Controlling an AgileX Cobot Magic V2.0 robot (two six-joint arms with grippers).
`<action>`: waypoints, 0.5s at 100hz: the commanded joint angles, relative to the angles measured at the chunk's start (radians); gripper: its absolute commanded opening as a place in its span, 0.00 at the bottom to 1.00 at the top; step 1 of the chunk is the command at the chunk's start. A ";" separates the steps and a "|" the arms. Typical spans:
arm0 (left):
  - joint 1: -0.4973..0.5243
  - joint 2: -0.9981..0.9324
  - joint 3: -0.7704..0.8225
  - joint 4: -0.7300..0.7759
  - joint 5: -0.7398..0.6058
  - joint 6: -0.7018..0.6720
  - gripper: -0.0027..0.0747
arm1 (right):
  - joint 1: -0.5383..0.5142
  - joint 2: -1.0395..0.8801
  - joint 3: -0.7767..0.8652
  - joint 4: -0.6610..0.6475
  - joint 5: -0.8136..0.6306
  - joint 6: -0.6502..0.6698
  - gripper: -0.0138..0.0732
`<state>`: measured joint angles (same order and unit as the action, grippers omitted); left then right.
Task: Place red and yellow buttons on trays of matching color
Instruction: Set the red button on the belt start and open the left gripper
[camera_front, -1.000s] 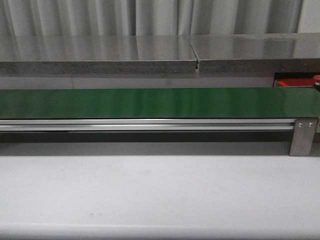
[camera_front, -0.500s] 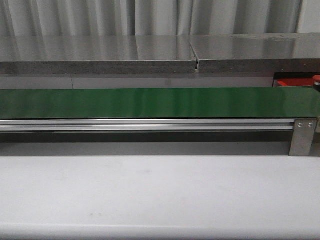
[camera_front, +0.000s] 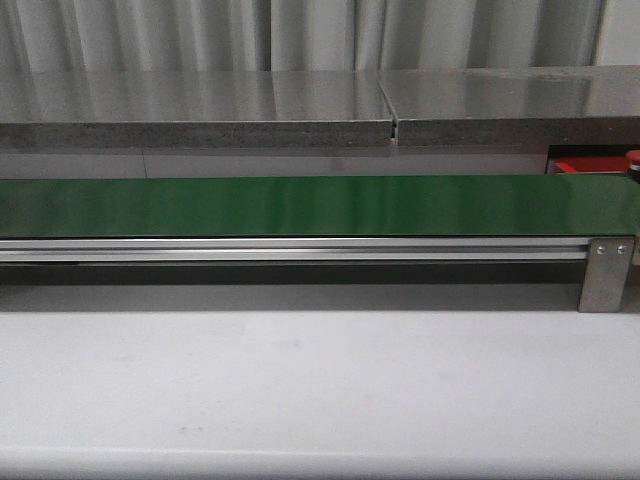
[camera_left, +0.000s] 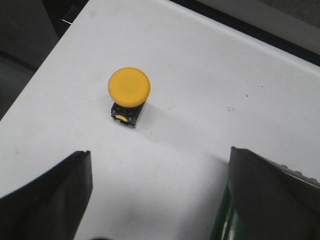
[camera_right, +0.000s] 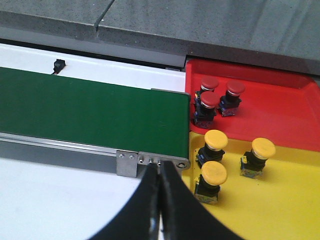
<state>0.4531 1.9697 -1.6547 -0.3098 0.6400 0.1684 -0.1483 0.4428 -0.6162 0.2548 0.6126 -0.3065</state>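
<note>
A lone yellow button (camera_left: 129, 89) stands upright on the white table in the left wrist view. My left gripper (camera_left: 159, 155) hangs open a short way in front of it, with nothing between its fingers. In the right wrist view a red tray (camera_right: 280, 100) holds three red buttons (camera_right: 210, 100), and the adjoining yellow tray (camera_right: 280, 200) holds three yellow buttons (camera_right: 215, 172). My right gripper (camera_right: 159, 167) is shut and empty, high above the table. In the front view only a strip of the red tray (camera_front: 580, 166) and one red button (camera_front: 633, 156) show at the far right.
A long green conveyor belt (camera_front: 300, 205) on an aluminium rail crosses the table; it ends against the two trays (camera_right: 90, 110). Its edge (camera_left: 225, 220) shows beside my left gripper's finger. A grey stone ledge (camera_front: 200, 110) runs behind the belt.
</note>
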 joint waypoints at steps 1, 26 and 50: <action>0.004 0.006 -0.107 -0.017 0.007 0.002 0.75 | 0.000 0.004 -0.026 0.009 -0.076 -0.012 0.02; 0.004 0.149 -0.273 -0.017 0.040 0.002 0.75 | 0.000 0.004 -0.026 0.009 -0.076 -0.012 0.02; 0.004 0.232 -0.334 -0.015 0.005 0.002 0.75 | 0.000 0.004 -0.026 0.009 -0.076 -0.012 0.02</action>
<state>0.4550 2.2502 -1.9459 -0.3098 0.7134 0.1721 -0.1483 0.4428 -0.6162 0.2548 0.6126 -0.3065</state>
